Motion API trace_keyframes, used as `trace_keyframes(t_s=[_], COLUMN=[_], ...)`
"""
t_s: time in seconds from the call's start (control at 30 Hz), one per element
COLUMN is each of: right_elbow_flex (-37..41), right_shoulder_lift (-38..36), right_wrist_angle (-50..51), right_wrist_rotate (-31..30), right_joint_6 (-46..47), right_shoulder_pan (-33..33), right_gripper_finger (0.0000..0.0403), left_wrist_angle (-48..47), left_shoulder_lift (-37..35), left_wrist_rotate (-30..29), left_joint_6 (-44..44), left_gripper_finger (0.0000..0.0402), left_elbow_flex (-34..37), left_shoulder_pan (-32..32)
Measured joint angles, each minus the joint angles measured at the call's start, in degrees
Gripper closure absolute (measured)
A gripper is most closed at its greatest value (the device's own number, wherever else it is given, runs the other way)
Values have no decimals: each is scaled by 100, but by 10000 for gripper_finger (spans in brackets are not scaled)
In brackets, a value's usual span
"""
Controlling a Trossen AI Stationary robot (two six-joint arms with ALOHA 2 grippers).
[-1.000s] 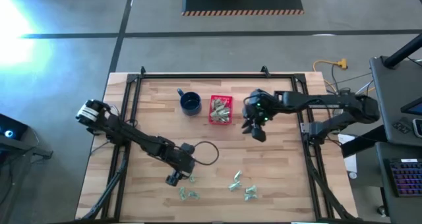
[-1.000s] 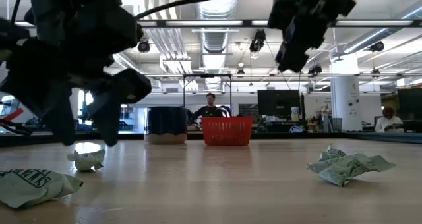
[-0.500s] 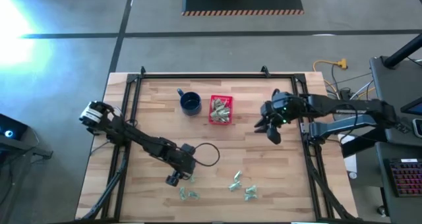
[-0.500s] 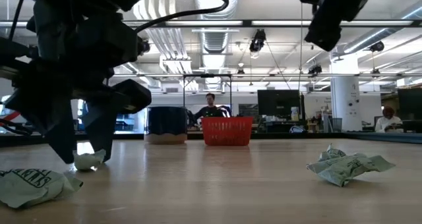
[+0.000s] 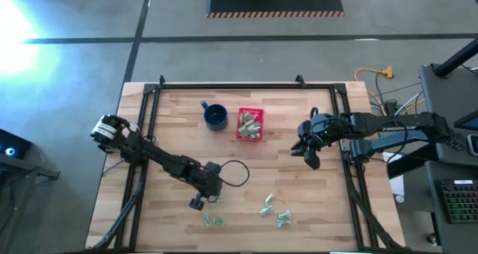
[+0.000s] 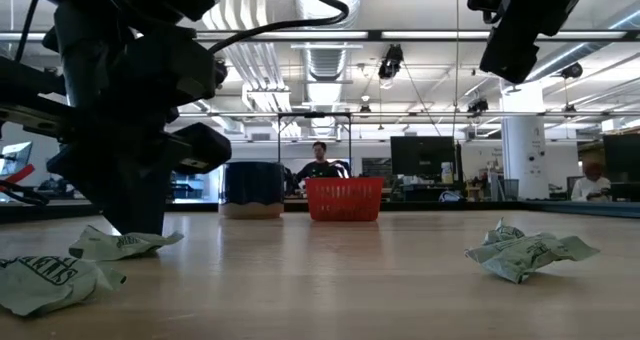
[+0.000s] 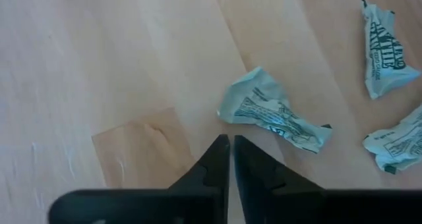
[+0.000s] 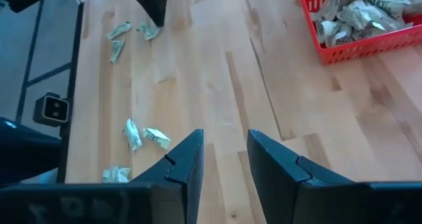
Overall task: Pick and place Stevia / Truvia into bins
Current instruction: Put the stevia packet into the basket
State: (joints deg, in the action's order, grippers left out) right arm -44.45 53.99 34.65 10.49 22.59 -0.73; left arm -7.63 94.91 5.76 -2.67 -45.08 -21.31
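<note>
Near the table's front left, my left gripper [image 5: 198,203] [image 7: 229,140] points steeply down, shut at a pale green-and-white Stevia sachet [image 7: 273,115] [image 6: 125,243] that lies on the wood. More sachets [image 5: 213,220] [image 5: 267,207] [image 5: 284,219] are scattered along the near side. At the far middle stands the red basket [image 5: 250,125] [image 8: 356,20] with several sachets in it. My right gripper [image 5: 310,153] [image 8: 224,159] hangs open above the table's right side, nothing between its fingers. My left gripper comes from above, slanting down, with its fingertips [image 7: 223,145] closed at the sachet's near corner [image 7: 225,120]. Only that corner reaches the tips; the rest lies flat on the table beyond them. In the low view the fingers [image 6: 135,215] stand on the sachet.
A dark blue mug [image 5: 216,117] stands left of the basket. A black metal frame [image 5: 224,86] runs along the table's far and side edges. In the low view, crumpled sachets [image 6: 530,252] [image 6: 50,280] lie close to the camera. Bare wood lies in the table's middle.
My left gripper has shut, its fingers closing down at the sachet, which now lies spread out flatter under them. My right gripper has gone from beside the basket toward the table's right edge, rising a little and rolling, its fingers still apart.
</note>
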Motion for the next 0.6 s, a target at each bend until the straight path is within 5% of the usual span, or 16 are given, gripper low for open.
trace_keyframes(t_s=[0.3,0.6], right_elbow_flex=[0,0], right_shoulder_lift=[51,55], right_wrist_angle=[-3,-9], right_wrist_rotate=[-19,-17], right_joint_6=[41,-19], right_shoulder_pan=[14,13], right_gripper_finger=[292,293], left_wrist_angle=[-181,221], left_shoulder_lift=[-134,-234], left_wrist_rotate=[370,1067], left_joint_6=[-1134,-1979], left_gripper_finger=[345,239], left_elbow_flex=[0,11], left_shoulder_pan=[-3,-23])
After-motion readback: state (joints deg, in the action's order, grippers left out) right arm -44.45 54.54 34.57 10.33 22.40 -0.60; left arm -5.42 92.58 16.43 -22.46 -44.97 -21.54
